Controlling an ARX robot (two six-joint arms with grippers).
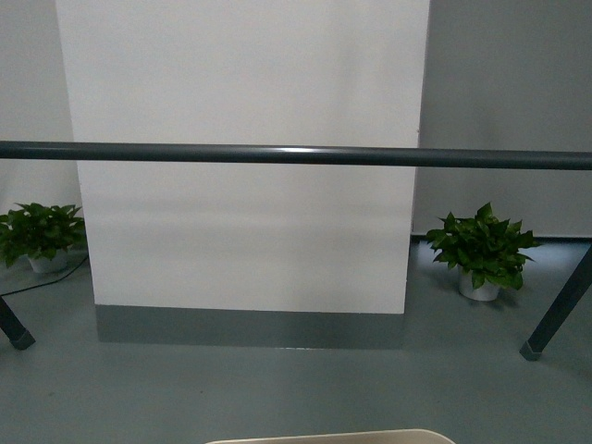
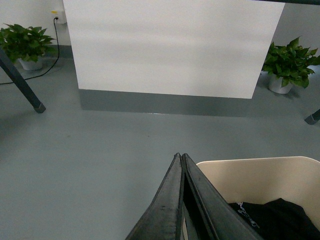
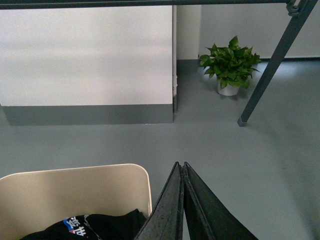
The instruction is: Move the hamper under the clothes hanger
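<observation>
The beige hamper (image 1: 328, 437) shows only as a strip of rim at the bottom of the front view. Its far wall (image 2: 260, 177) and rounded corner (image 3: 75, 192) appear in both wrist views, with dark clothing (image 2: 280, 220) inside. The clothes hanger is a dark grey rack whose long bar (image 1: 296, 155) crosses the front view, with slanted legs (image 1: 555, 310) on the floor beyond the hamper. My left gripper (image 2: 180, 156) is shut with nothing in it, beside the hamper's left side. My right gripper (image 3: 179, 165) is shut and empty too, at the hamper's right corner.
A white panel with a grey base (image 1: 245, 185) stands straight ahead behind the rack. Potted plants sit at the left (image 1: 39, 236) and right (image 1: 481, 250) by the wall. A black cable (image 2: 47, 67) runs along the floor by the left plant. Grey floor (image 1: 296, 388) lies between hamper and panel.
</observation>
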